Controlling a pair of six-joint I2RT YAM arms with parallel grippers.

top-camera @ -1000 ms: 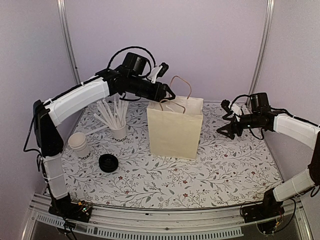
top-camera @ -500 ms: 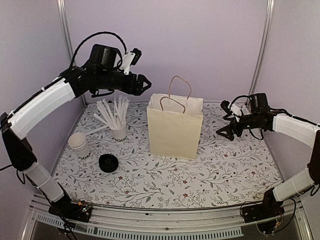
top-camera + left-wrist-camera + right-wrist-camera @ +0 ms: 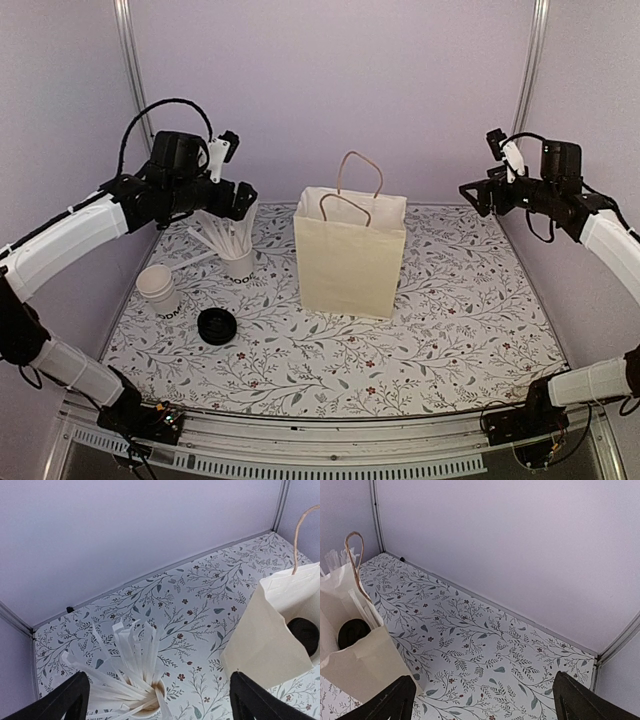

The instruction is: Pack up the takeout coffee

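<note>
Jaws on both arms gape wide and empty above the leaf-patterned table (image 3: 450,330). Inside the upright cream paper bag (image 3: 350,255) sits the black-lidded takeout coffee (image 3: 305,632). Plain lilac walls (image 3: 400,80) enclose the table.

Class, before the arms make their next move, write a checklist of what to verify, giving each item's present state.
1. The takeout coffee sits inside the paper bag: ok, its black lid shows through the bag's mouth.
2. The paper bag stands upright: ok.
3. The left gripper is open and empty: ok.
4. The right gripper is open and empty: ok.
5. The coffee stands level inside: cannot tell, only the lid shows.
</note>
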